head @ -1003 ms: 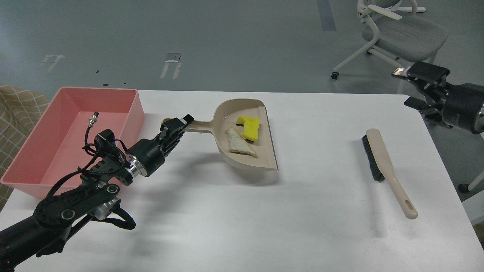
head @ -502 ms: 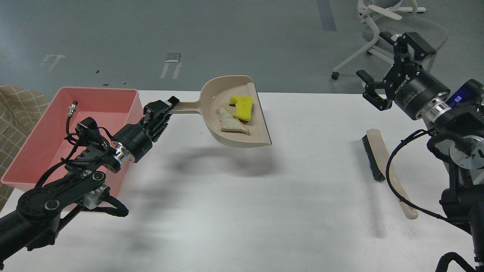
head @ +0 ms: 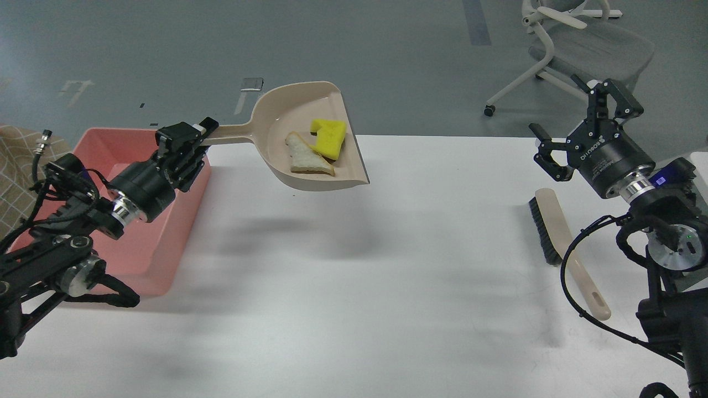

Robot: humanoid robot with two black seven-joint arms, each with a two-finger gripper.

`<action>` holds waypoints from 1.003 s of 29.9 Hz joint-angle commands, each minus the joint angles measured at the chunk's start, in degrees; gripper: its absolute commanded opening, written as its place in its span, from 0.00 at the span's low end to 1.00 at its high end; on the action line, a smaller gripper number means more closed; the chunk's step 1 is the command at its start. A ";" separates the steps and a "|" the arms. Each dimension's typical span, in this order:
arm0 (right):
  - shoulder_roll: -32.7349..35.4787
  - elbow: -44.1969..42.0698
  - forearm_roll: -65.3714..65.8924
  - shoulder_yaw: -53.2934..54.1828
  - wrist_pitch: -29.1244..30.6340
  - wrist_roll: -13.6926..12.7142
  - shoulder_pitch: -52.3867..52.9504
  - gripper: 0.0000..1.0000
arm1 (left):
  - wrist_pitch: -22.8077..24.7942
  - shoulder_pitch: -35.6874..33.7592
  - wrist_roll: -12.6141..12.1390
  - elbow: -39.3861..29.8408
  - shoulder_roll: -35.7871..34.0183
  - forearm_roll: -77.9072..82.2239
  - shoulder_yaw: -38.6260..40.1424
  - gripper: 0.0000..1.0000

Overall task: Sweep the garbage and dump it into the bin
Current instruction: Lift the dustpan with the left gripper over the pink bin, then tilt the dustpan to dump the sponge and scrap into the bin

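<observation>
My left gripper [head: 191, 138] is shut on the handle of the beige dustpan [head: 310, 160] and holds it in the air above the table's back edge, just right of the pink bin [head: 105, 149]. In the pan lie the yellow sponge piece [head: 329, 135] and the white bread slice [head: 307, 157]. My right gripper [head: 581, 119] is open and empty, raised above the table's right side, apart from the brush [head: 558, 237].
The brush with black bristles and a beige handle lies on the white table [head: 387, 276] at the right, partly behind my right arm. A grey office chair [head: 581, 50] stands on the floor beyond the table's far right corner.
My left gripper has lifted the dustpan with both scraps and carried it left toward the bin. My right arm has moved down a little, its gripper still open.
</observation>
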State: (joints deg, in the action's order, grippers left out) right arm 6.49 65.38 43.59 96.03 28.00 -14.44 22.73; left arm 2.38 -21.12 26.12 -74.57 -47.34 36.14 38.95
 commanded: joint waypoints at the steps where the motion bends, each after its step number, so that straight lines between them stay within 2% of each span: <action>1: 0.28 0.01 0.00 0.13 0.00 0.03 -0.75 0.99 | 2.53 3.26 0.25 -0.14 -2.04 -1.77 3.48 0.21; 10: 0.28 0.01 0.00 0.04 0.00 0.03 -0.93 1.00 | 7.98 17.41 0.25 -0.14 -4.77 -2.83 18.59 0.21; 21: 0.45 -0.87 0.00 0.04 0.00 0.03 -1.02 1.00 | 14.74 29.89 0.51 0.47 -9.52 -2.75 32.49 0.21; 30: 0.81 -0.96 0.00 0.13 0.00 0.73 -1.02 1.00 | 19.32 38.78 0.86 3.19 -10.31 -2.22 42.78 0.21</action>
State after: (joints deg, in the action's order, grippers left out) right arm 7.21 64.47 43.59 96.16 28.00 -13.84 21.71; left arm 20.57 15.11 26.88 -72.54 -57.38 33.86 78.80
